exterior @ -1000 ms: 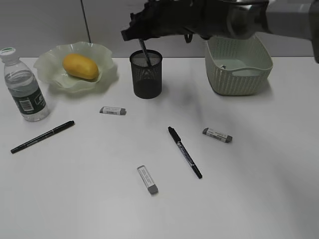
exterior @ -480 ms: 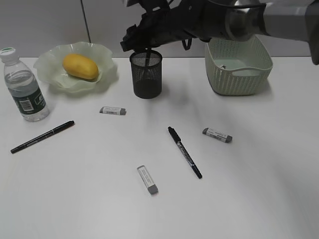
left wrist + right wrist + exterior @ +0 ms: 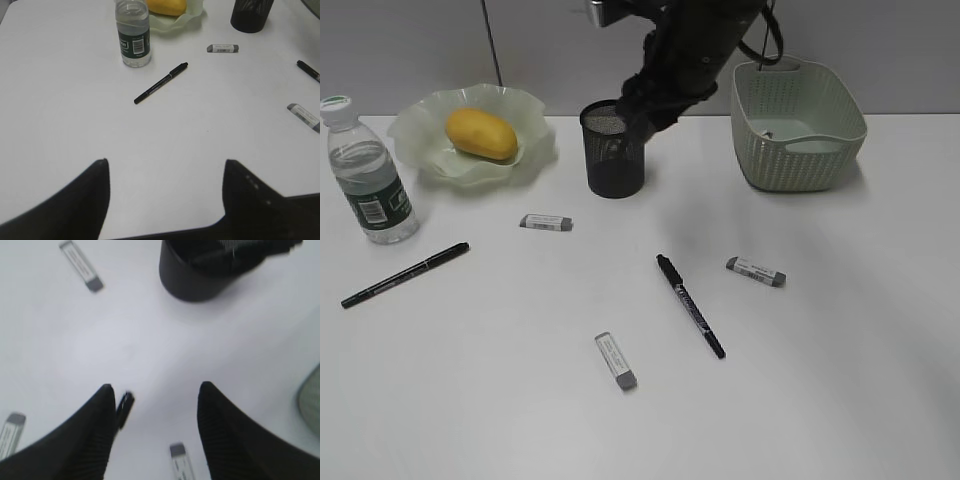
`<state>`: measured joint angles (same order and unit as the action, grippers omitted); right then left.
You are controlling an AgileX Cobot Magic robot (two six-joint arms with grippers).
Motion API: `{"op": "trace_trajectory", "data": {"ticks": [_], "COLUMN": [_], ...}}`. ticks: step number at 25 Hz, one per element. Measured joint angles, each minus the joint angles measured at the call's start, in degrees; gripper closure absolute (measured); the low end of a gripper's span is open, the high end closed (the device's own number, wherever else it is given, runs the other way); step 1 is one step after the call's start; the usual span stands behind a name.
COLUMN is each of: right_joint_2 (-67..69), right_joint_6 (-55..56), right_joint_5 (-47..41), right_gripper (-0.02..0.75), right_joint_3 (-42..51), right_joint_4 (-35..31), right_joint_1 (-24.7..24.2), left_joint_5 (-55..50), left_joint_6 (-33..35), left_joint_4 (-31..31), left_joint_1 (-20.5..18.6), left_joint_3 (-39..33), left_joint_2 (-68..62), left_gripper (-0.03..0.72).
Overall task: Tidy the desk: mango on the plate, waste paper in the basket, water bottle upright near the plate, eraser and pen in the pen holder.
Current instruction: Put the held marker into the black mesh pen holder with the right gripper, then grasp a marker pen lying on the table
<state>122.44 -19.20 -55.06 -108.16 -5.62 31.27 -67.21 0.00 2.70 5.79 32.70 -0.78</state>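
Grey panelled wall (image 3: 410,45) behind

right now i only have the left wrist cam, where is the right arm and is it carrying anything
observer: It is at the back of the desk by the pen holder. The right gripper is open and empty.
operator: i count two erasers, any more out
observer: Yes, a third eraser lies to the right, in front of the basket.
operator: i see just a pen tip at my right edge, is that pen loose
observer: Yes, that second pen lies flat mid-desk, touching nothing.
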Motion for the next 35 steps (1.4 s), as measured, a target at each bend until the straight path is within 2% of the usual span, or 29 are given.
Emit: {"op": "trace_trajectory", "data": {"ticks": [4,7,13,19,25,35], "right_joint_2": [-2.41,-4.16,-10.81,-24.66,-41.07,-71.20], "right_joint_6": [5.84,8.74,13.10,13.67,15.00,18.65], "right_joint_5": [-9.93,-13.65,-13.90,-14.02,-13.41,-4.57], "right_gripper": [0.311,0.311,0.311,0.294,0.172,0.155], "right_joint_3": [0.00,0.00,4.77,19.51,37.99,63.36], "right_joint_4": [5.62,8.70,6.89,6.05,5.62,5.62], "right_joint_1": [0.00,-0.20,-3.47,-7.15,-9.16,-9.23], "left_joint_5": [0.00,0.00,0.00,0.00,0.00,0.24], "left_joint_6": [0.00,0.00,0.00,0.00,0.00,0.00], "left_joint_4": [0.00,0.00,-0.05,-0.05,-0.05,-0.05], "left_joint_1": [0.00,0.00,0.00,0.00,0.00,0.00], "left_joint_3": [0.00,0.00,0.00,0.00,0.00,0.00], "left_joint_2": [0.00,0.00,0.00,0.00,0.00,0.00], "left_gripper": [0.156,0.156,0.156,0.156,0.156,0.156]}}
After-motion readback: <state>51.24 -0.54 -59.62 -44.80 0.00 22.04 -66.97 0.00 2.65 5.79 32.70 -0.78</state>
